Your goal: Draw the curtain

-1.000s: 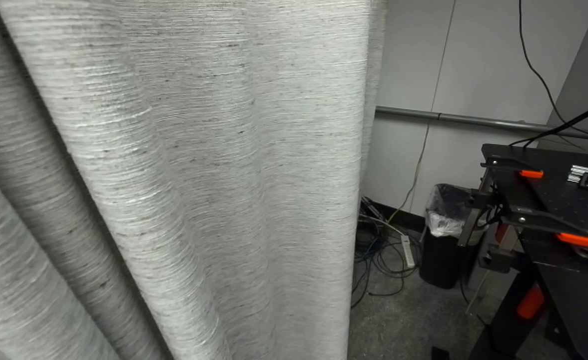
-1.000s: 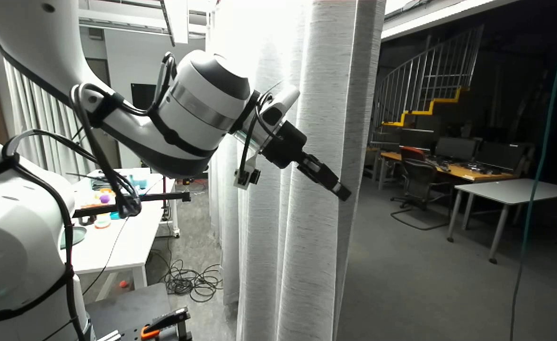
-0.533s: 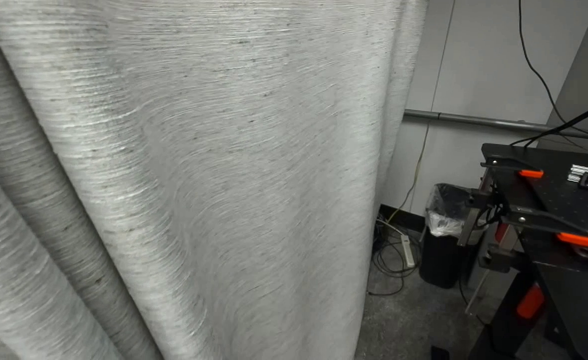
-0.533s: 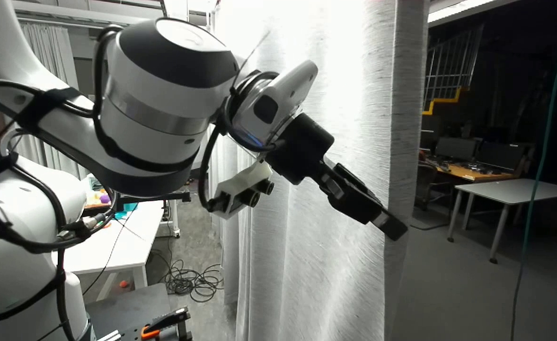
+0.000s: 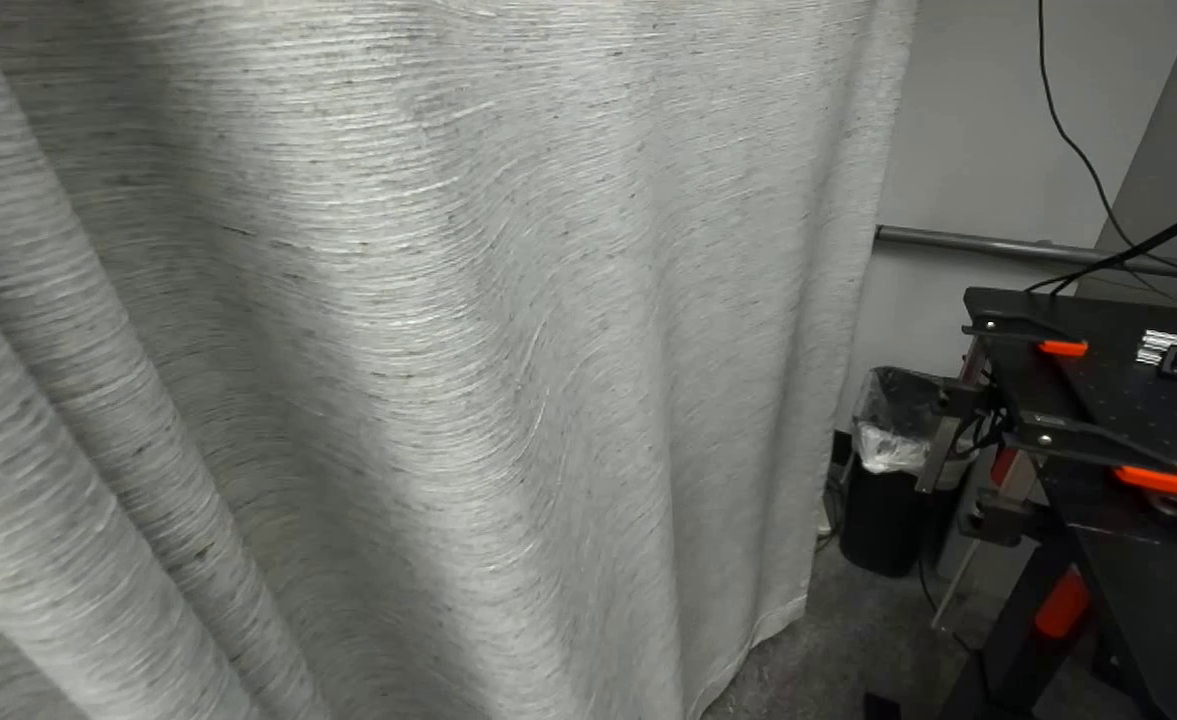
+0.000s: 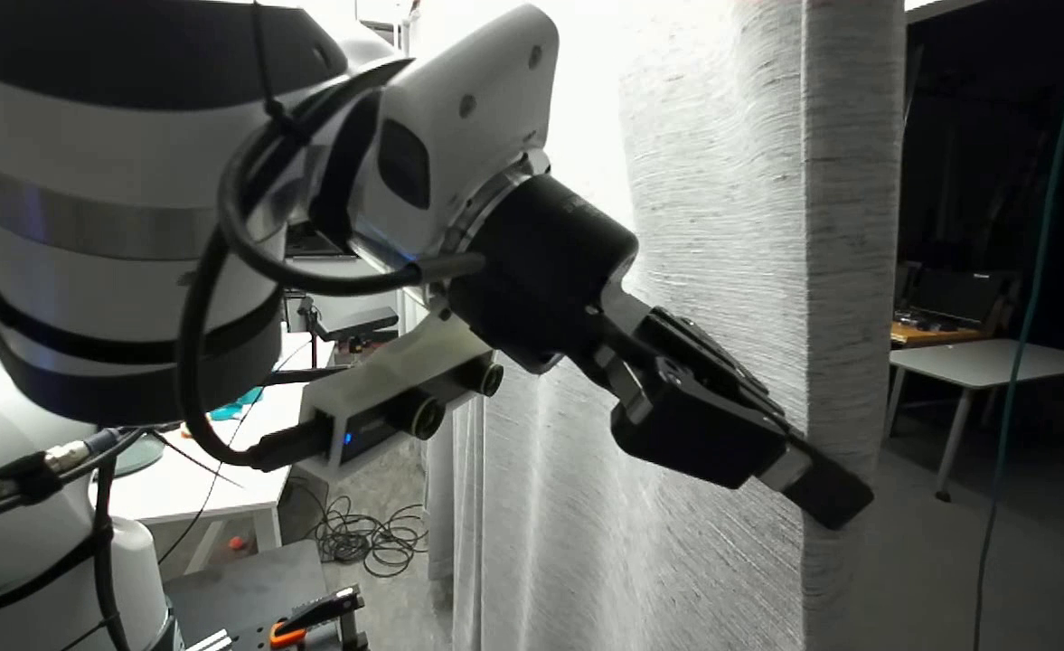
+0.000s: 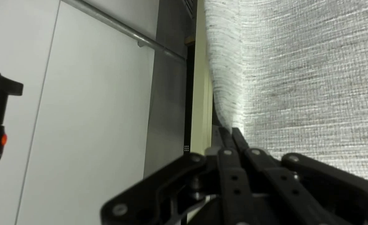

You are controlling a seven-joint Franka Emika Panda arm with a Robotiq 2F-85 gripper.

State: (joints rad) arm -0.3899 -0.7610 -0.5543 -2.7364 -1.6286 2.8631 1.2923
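Jaws pinch the curtain point(image 7: 302, 81) by its edge.

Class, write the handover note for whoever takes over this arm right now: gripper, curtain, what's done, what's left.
Gripper: shut on the edge of the curtain.
Curtain: hanging in folds; space shows past its edge in both exterior views.
Done: edge grasped; over the past second it has shifted toward the black bin in an exterior view.
Left: probably more pulling the same way, then release. Intended end point isn't shown.
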